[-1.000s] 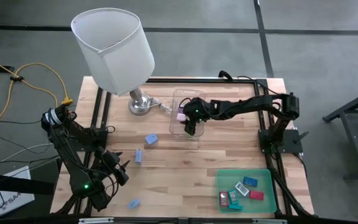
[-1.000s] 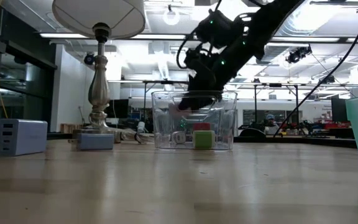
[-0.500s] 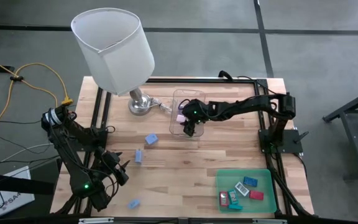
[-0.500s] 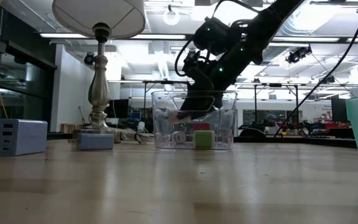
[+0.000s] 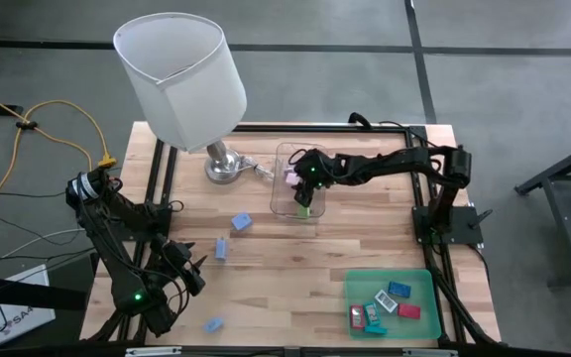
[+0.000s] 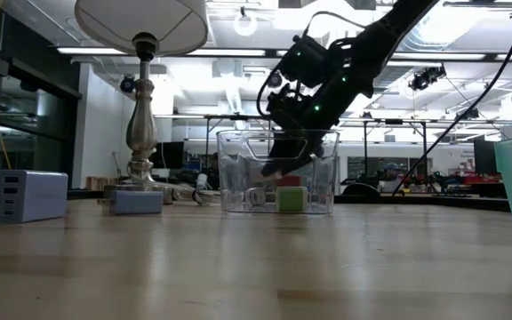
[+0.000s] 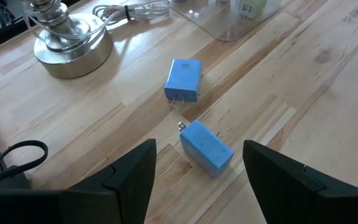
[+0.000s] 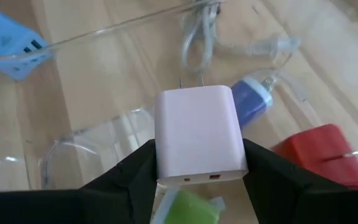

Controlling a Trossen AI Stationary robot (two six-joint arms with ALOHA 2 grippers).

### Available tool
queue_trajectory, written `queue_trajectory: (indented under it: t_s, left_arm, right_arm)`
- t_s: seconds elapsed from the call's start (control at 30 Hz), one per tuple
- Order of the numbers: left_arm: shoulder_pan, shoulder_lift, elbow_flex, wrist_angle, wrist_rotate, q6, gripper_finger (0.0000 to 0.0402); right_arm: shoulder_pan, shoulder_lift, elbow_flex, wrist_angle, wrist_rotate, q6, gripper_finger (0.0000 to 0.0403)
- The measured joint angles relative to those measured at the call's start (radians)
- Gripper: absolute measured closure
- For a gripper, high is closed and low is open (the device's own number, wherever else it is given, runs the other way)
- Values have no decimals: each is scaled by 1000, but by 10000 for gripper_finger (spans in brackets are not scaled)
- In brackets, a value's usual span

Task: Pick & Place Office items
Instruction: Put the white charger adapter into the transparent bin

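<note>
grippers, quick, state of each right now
left gripper: open, empty, above the table near two blue chargers.
right gripper: shut on a pale pink charger, over the clear box.

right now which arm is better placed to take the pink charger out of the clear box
Right. The right gripper already holds the pink charger inside the clear box. The left gripper is open over two blue chargers, away from the box.

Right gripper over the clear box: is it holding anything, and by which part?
Yes. The right gripper holds a pale pink charger block by its two opposite sides, near the port end, prongs pointing away. The left gripper holds nothing.
</note>
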Motion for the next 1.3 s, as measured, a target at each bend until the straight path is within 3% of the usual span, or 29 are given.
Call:
queue_trajectory:
  t_s: [1.3]
  left_arm:
    - [0, 0, 0, 0, 0, 0, 170]
  right_arm:
    - [11, 36, 2, 7, -2, -4, 206]
